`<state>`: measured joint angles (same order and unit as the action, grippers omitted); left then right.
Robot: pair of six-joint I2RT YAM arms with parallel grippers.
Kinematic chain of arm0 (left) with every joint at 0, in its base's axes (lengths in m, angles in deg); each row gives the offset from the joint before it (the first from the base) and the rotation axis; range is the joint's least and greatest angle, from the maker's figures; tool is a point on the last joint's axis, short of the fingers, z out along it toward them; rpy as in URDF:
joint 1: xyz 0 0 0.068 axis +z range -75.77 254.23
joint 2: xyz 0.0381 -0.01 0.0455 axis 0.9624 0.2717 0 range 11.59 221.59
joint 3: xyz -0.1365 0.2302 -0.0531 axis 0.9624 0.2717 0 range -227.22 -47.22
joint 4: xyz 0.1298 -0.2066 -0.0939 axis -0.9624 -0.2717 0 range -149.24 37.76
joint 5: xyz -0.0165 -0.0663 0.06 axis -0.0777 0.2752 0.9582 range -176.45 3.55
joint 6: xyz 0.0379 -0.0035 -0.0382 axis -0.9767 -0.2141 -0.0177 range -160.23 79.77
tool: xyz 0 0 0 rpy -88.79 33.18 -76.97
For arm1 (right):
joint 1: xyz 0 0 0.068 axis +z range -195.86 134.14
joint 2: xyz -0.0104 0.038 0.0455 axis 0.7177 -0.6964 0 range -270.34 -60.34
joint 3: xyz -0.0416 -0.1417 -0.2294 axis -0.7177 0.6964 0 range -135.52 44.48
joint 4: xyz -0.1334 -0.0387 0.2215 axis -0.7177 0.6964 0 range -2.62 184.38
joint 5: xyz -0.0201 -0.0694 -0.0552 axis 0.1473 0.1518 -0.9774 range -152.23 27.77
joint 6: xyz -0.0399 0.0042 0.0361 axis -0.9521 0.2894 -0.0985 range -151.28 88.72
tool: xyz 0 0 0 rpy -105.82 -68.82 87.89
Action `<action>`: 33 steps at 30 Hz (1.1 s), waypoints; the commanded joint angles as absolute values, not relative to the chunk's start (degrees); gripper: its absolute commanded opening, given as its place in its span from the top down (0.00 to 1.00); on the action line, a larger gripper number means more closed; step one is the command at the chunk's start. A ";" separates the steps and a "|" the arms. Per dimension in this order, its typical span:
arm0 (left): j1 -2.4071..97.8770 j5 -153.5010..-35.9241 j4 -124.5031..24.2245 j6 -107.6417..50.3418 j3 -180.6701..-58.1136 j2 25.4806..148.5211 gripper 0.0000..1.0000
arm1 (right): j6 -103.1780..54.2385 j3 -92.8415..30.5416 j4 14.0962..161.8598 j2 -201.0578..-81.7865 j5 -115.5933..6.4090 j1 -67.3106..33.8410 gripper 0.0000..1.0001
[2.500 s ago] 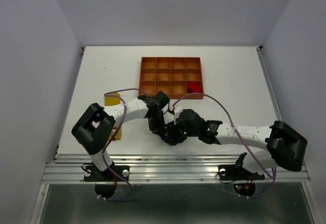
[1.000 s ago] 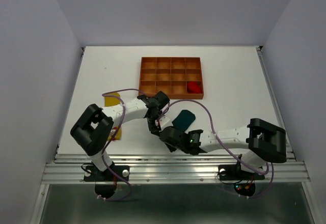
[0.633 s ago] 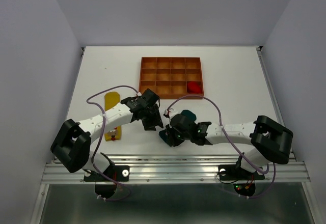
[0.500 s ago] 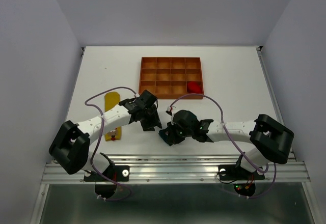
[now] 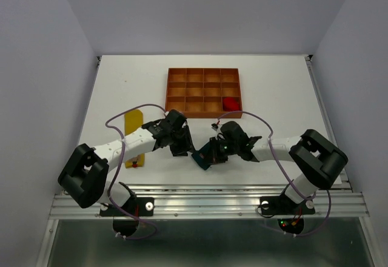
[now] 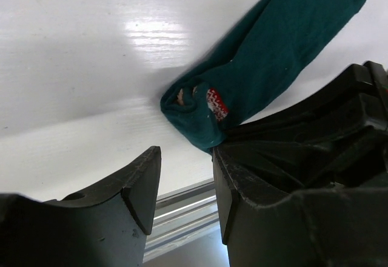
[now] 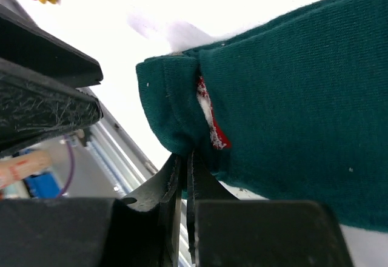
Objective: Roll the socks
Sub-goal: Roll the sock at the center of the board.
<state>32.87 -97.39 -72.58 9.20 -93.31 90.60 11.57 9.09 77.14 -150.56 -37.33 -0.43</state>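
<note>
Two arms: right pincer (image 7: 188,161) clenched on teal sock (image 7: 291,97), left pincer (image 6: 186,156) released beside it.

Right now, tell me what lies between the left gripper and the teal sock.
Only a strip of bare table, in the left wrist view. The open left gripper sits just short of the teal sock, whose folded end the right gripper pinches.

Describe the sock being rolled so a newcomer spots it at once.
On the table, between the orange tray and the front edge, lies the teal sock, one end folded and pinched by the right gripper. The red sock sits in the tray; the yellow sock lies far left.
</note>
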 commanded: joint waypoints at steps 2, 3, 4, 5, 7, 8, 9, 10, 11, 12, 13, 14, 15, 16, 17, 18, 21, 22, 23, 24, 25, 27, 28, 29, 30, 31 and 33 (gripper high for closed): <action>33.10 -99.46 -68.86 6.62 -93.01 92.10 0.50 | 15.47 11.61 75.17 -154.03 -34.11 -3.06 0.99; 33.01 -99.63 -68.59 6.44 -93.10 92.36 0.50 | 15.56 11.87 74.82 -154.38 -33.85 -3.93 0.99; 33.10 -99.90 -68.50 6.27 -93.28 93.06 0.50 | 16.26 12.05 74.73 -154.47 -34.28 -4.46 0.99; 33.10 -99.81 -68.59 5.92 -93.63 93.50 0.50 | 16.26 12.40 74.73 -154.47 -34.28 -4.99 0.99; 33.10 -99.81 -68.50 5.83 -93.63 94.21 0.50 | 16.35 12.67 74.90 -154.47 -34.11 -6.66 0.99; 33.10 -99.90 -68.42 5.56 -93.72 94.47 0.50 | 16.53 12.84 74.99 -154.73 -33.85 -6.66 0.99; 33.10 -100.07 -68.07 5.56 -93.63 94.82 0.50 | 16.62 12.93 74.99 -154.91 -33.67 -7.45 0.99; 33.10 -100.25 -67.98 5.39 -93.80 95.18 0.50 | 16.96 12.93 74.99 -155.17 -33.15 -7.45 0.99; 33.10 -100.34 -67.98 5.21 -93.98 95.44 0.50 | 17.05 12.84 74.99 -155.61 -32.97 -7.98 0.99; 33.01 -100.43 -67.98 4.86 -94.33 95.79 0.50 | 17.23 12.58 74.99 -156.40 -32.79 -7.98 0.99; 33.10 -100.51 -67.71 4.77 -94.51 96.23 0.50 | 16.97 12.32 75.08 -156.75 -31.92 -7.98 0.99; 33.10 -100.51 -67.54 4.77 -94.42 96.41 0.50 | 16.97 12.06 74.99 -157.02 -31.82 -7.98 0.99; 33.10 -100.69 -67.10 4.60 -94.51 96.93 0.50 | 16.97 11.62 75.08 -157.20 -31.82 -7.98 0.99; 33.10 -100.95 -67.10 4.42 -94.77 97.28 0.50 | 16.62 11.35 75.69 -157.28 -31.91 -8.59 0.99; 33.10 -100.95 -67.01 4.24 -94.77 97.38 0.50 | 16.53 11.09 75.69 -157.28 -32.08 -8.60 0.99; 33.10 -101.04 -66.92 4.07 -95.12 97.64 0.50 | 16.27 10.82 76.48 -157.55 -32.17 -8.60 0.99; 33.10 -100.95 -66.31 4.07 -95.39 98.69 0.50 | 15.65 10.12 77.54 -158.07 -32.17 -9.12 0.99; 33.10 -101.13 -66.22 3.98 -95.56 99.13 0.50 | 15.56 10.03 77.45 -158.25 -32.17 -9.12 0.99; 33.10 -101.22 -66.04 3.72 -95.74 99.57 0.50 | 15.56 9.86 77.45 -158.34 -32.09 -9.12 0.99; 33.10 -101.48 -65.87 3.54 -95.91 99.92 0.50 | 15.56 9.86 77.54 -158.34 -32.09 -9.12 0.99; 33.10 -101.65 -65.52 3.54 -96.00 100.88 0.50 | 15.30 9.77 77.54 -158.43 -31.91 -9.12 0.99; 33.10 -102.44 -64.64 3.36 -96.00 101.85 0.50 | 14.95 9.59 77.71 -158.51 -31.91 -9.12 0.99; 33.10 -102.62 -64.46 3.36 -96.09 102.21 0.50 | 14.69 9.50 77.98 -158.60 -31.91 -9.12 0.99; 33.10 -102.71 -64.11 3.36 -96.18 102.47 0.50 | 14.60 9.33 78.24 -158.69 -32.00 -9.12 0.99; 33.10 -102.80 -64.02 3.28 -96.44 102.82 0.50 | 14.51 9.24 78.33 -158.95 -31.91 -9.12 0.99; 33.10 -102.71 -64.02 3.28 -96.62 102.91 0.50 | 14.16 9.15 78.59 -159.13 -31.82 -9.12 0.99; 33.19 -102.71 -63.32 3.28 -96.70 103.44 0.50 | 13.98 8.80 78.94 -159.31 -31.82 -9.12 0.99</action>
<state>33.11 -101.94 -65.19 4.39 -94.66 102.79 17.12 9.15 73.89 -156.96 -26.27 -8.58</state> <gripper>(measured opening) 0.502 0.071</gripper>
